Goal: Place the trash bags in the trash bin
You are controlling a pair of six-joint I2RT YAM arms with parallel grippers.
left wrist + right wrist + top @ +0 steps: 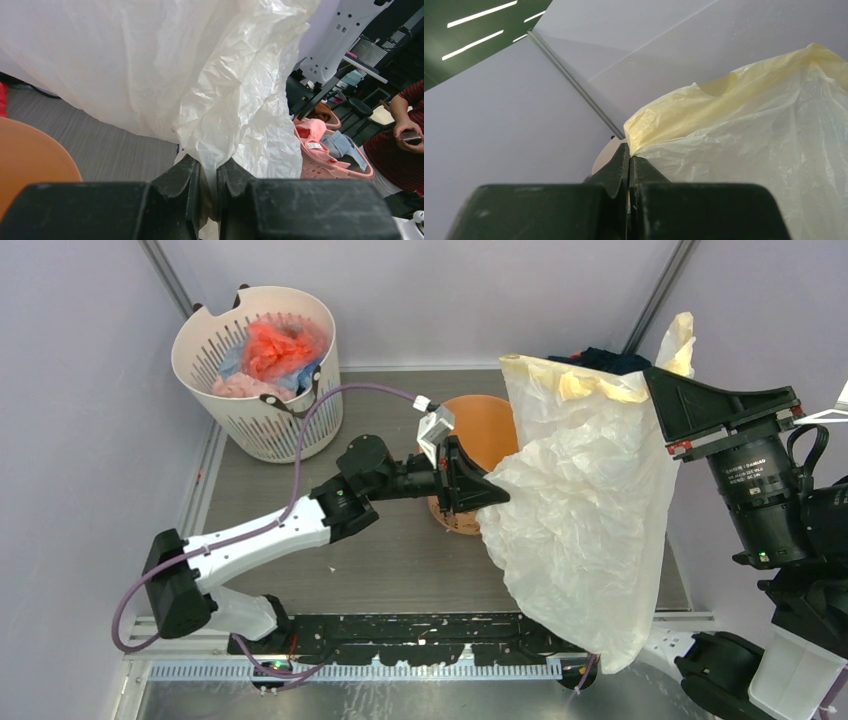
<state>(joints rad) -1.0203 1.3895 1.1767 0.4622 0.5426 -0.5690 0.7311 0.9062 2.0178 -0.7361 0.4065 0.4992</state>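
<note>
Pale-yellow trash bag (590,510) clamped by left gripper (209,169) and right gripper (629,156), partly hiding orange trash bin (480,425)

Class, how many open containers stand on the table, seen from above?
2. A white slotted plastic basket, far left; a round orange plastic bucket, mid-table, partly behind the pale-yellow film bag, which may hide others.

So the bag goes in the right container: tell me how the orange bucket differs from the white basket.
The orange bucket is smooth-walled; the white basket is slotted, with handles. The basket is larger than the bucket. The basket holds red, pink and blue bundles; what shows of the bucket's inside looks bare. The basket stands far left; the bucket mid-table, partly behind the pale-yellow bag. Both are round and open-topped.
</note>
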